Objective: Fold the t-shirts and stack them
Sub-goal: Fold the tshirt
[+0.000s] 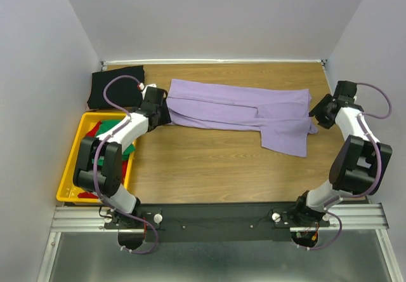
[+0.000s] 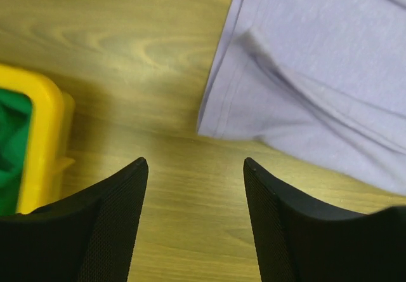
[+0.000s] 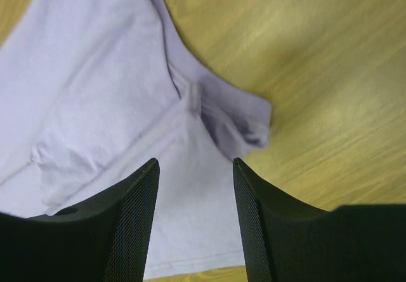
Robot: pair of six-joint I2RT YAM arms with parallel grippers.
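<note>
Room: plain grey walls on three sides; I am looking down on a wooden table (image 1: pixel 209 167).
Lavender t-shirt (image 1: pixel 241 107): lies toward 12 o'clock on the table as a long layered band running from 9 to 3 o'clock, with one flap reaching toward 5 o'clock.
Left jaws: I see them wide apart with nothing between them, over bare wood just beside the shirt's 9 o'clock hem corner.
Right jaws: parted and empty, above the shirt's 3 o'clock end, where the cloth bunches by a seam.
Black t-shirt (image 1: pixel 114 88): a flat dark bundle in the 10 o'clock corner, apart from the lavender one.
Green t-shirt (image 1: pixel 113 129) and red t-shirt (image 1: pixel 95 129): both inside the yellow crate (image 1: pixel 68 167) at the 8 o'clock edge; the left arm hides part of them.
</note>
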